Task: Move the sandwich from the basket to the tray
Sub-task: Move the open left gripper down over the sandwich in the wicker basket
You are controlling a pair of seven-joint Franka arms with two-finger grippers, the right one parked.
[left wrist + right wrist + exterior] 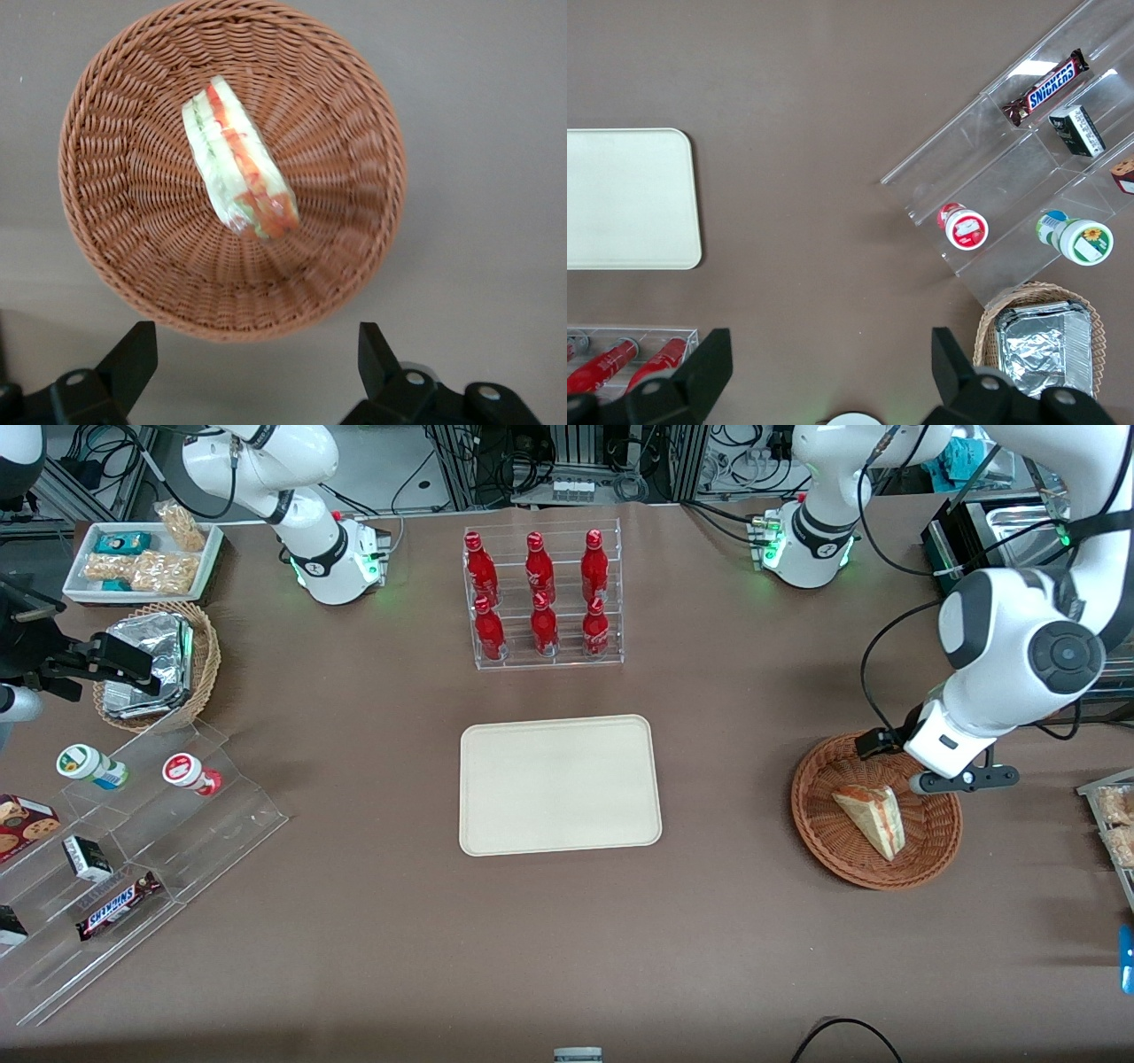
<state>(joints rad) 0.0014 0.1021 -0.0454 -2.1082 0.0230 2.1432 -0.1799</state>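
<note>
Sandwich (873, 817): we see it lying in the basket (828, 841).
Basket: toward the working arm's end of the table, well apart from the tray (560, 785).
Tray: we find it nearer the front camera than the bottle rack (543, 599).
Gripper (257, 359): above the basket's rim, we see its fingers spread wide.

end effector (257, 359) open above basket (819, 833), tray (560, 785) unobstructed

The left arm (1019, 638) is bent downward over the surface (709, 921), and its end effector (257, 354) is held aloft with both fingers (133, 359) spread wide, nothing gripped.
</note>
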